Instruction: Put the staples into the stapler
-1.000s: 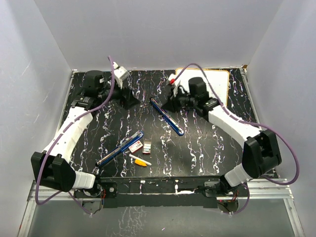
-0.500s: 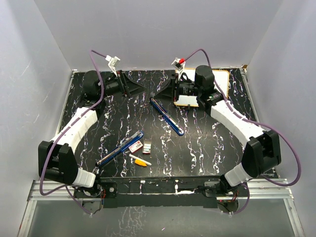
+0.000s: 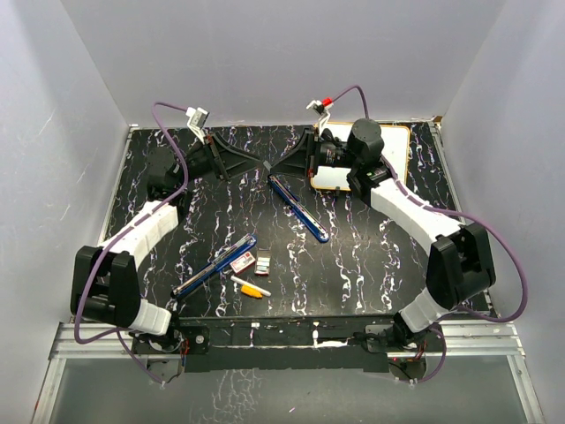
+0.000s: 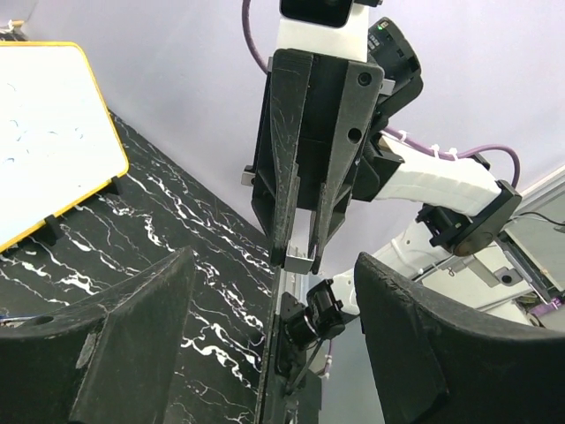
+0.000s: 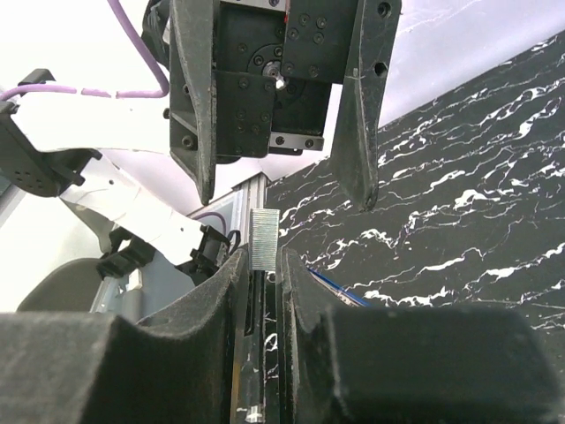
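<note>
while a staple strip is pinched by the right gripper, the spread left gripper is aimed straight at it.

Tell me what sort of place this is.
Probably a robot lab test cell: a left arm and a right arm bolted at a black marbled table, plain white walls closing it in, and staged office props such as a whiteboard and a marker.

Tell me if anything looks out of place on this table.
Nothing is spilled or damaged. One oddity: the staple strip sits pinched in the right gripper, up off the table, facing the open left gripper.
</note>
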### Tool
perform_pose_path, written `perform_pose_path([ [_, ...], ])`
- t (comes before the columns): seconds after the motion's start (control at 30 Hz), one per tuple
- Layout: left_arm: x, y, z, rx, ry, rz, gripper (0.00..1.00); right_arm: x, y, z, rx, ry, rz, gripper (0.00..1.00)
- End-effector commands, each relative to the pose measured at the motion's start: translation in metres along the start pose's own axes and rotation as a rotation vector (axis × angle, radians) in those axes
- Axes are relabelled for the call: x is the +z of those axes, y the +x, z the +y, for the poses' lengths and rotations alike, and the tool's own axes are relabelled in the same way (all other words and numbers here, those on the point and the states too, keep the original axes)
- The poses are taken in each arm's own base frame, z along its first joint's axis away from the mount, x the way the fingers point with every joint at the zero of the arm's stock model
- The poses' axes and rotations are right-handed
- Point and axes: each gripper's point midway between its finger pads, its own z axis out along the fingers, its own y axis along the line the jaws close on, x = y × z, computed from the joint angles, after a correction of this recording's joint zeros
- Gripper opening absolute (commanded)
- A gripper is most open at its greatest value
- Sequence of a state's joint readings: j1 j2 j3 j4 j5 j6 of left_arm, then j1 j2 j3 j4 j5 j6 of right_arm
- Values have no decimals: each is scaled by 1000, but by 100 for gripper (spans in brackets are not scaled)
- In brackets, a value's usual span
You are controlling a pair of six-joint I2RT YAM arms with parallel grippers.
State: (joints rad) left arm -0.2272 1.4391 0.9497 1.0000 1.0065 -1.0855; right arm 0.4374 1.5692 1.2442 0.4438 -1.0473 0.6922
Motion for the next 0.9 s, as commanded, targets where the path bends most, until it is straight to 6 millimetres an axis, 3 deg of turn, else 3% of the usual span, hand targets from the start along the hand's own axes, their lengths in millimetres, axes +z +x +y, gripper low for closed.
perform_pose_path([
  [0.0, 0, -7, -32, 73, 88, -21, 70, 0, -8, 11, -30, -58, -34, 15],
  [0.27, 4, -6, -39, 71, 114, -21, 63, 1, -6, 9, -15, -66, -40, 15],
  [0.87, 8, -1, -34, 63, 103, -20, 49, 3, -4, 10, -6, -86, -62, 16],
])
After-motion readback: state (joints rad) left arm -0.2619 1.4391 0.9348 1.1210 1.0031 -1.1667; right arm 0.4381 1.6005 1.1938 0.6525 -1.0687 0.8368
